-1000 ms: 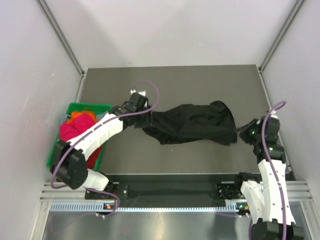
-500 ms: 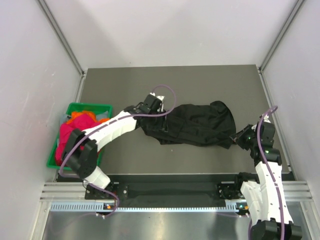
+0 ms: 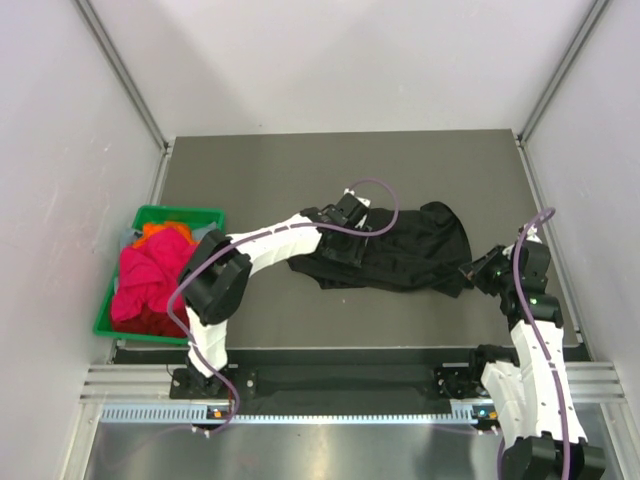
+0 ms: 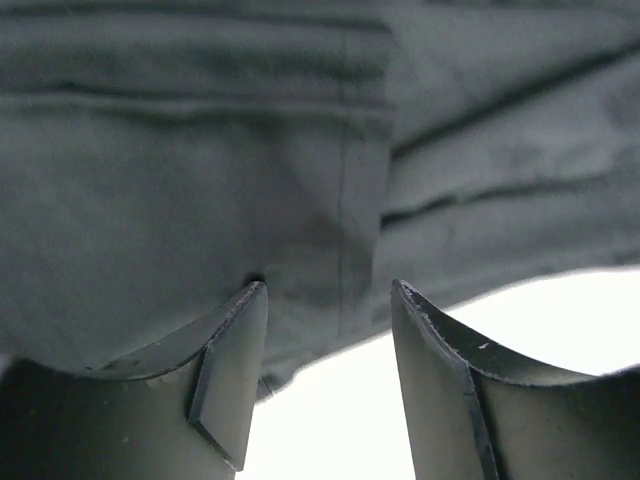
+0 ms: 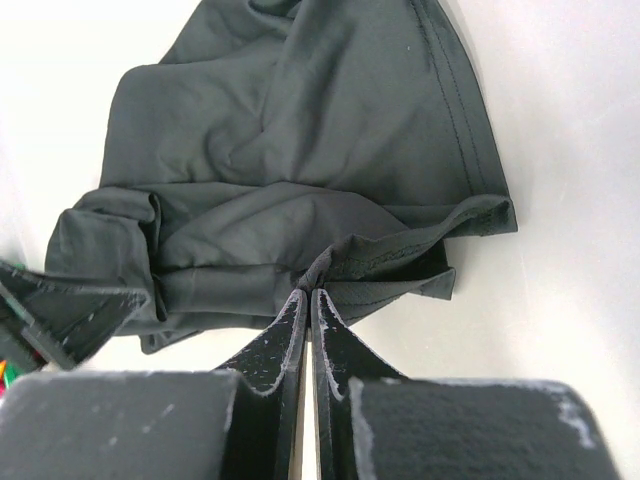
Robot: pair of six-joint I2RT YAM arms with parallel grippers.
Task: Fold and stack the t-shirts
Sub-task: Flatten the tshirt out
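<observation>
The black t-shirt (image 3: 410, 250) lies crumpled in the middle of the dark table. My left gripper (image 3: 360, 230) hangs over its left half, jaws open. In the left wrist view the left gripper (image 4: 325, 310) has black cloth (image 4: 200, 180) just past its tips and nothing between the fingers (image 4: 235, 370). My right gripper (image 3: 470, 272) is shut on the shirt's right edge. In the right wrist view the right gripper (image 5: 312, 292) pinches a fold of the hem of the shirt (image 5: 300, 150). Magenta (image 3: 145, 275), orange (image 3: 160, 230) and red (image 3: 165, 322) shirts lie in the bin.
The green plastic bin (image 3: 180, 211) stands at the table's left edge. Grey walls close in the table (image 3: 300, 170) on the left, back and right. The left arm stretches from its base across the front left of the table.
My left gripper has moved right, from the shirt's left end to over its left half. The shirt's left end has slackened. The right gripper has shifted slightly left with the hem.
</observation>
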